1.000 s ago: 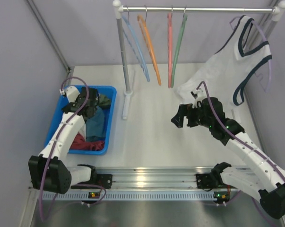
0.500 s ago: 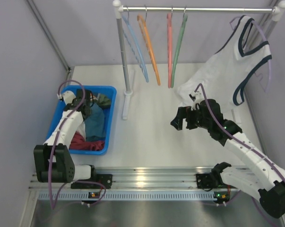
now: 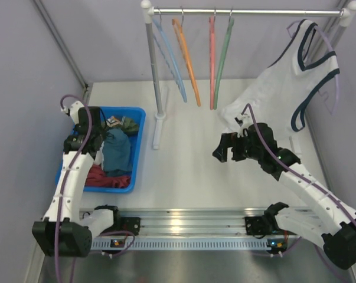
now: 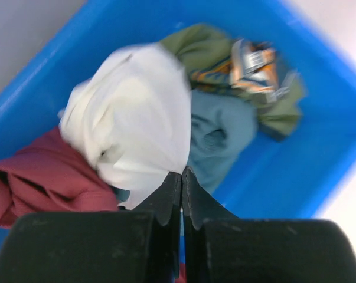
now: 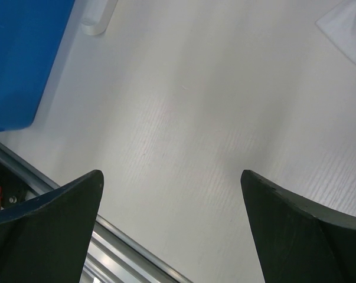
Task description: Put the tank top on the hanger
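Both jaws of the left gripper [image 4: 181,174] are pressed together, and they appear to pinch a fold of the tank top [image 4: 136,112]. The white cloth is bunched up to the tips above the other clothes in the blue bin [image 4: 319,147]. Around it lie a maroon garment [image 4: 36,188], a teal one [image 4: 222,135] and an olive one [image 4: 195,47].

The lift should go straight up and slowly, so the thin fabric slides free without dragging its neighbours over the bin wall. A pinch this small may slip, so it is worth checking that the cloth rises with the gripper. The top then needs spreading on the bench [image 5: 183,106], where the right gripper [image 5: 172,177] hovers with its jaws wide apart and nothing in them. The sage-green hanger [image 3: 223,59] hangs on the rail [image 3: 248,11], well apart from the bin.

A second ago the left gripper stood open over the middle of the bin. It has since closed and risen a little, which uncovers more of the teal garment. The right arm has barely shifted.
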Tool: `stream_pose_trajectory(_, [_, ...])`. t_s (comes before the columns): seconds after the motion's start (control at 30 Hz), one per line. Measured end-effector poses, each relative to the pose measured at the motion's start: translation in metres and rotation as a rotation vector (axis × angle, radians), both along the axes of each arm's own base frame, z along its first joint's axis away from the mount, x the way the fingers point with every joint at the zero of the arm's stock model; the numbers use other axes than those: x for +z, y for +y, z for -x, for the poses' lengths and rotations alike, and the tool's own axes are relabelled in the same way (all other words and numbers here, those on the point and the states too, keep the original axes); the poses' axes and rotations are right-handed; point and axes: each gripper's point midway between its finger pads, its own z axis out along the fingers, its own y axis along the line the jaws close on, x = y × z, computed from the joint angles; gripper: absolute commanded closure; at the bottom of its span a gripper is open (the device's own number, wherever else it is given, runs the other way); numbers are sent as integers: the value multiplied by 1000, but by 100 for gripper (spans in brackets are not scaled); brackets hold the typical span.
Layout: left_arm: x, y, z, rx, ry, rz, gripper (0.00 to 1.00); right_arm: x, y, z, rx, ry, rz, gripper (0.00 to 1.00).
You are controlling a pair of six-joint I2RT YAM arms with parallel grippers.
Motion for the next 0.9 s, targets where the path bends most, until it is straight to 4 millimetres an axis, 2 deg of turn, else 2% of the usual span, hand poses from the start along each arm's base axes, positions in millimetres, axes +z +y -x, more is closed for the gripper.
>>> stream_pose_trajectory(0.17, [83, -21, -4, -122, -215, 36, 100, 1, 1, -3, 1, 5, 6, 0])
stream_pose_trajectory(0.37, [147, -50, -1, -265, -361, 59, 100, 13, 5, -10, 1, -15, -4, 0])
stream_pose_trajectory(0.57, [225, -70, 7, -388, -532, 76, 100, 19, 5, -12, -3, -28, -9, 0])
stream_pose_trajectory(0.73, [269, -94, 17, -526, -632, 118, 100, 19, 4, -13, -10, -30, -5, 0])
stream_pose_trajectory(0.9, [286, -120, 22, -664, -664, 181, 100, 26, 1, -16, -29, -55, -3, 0])
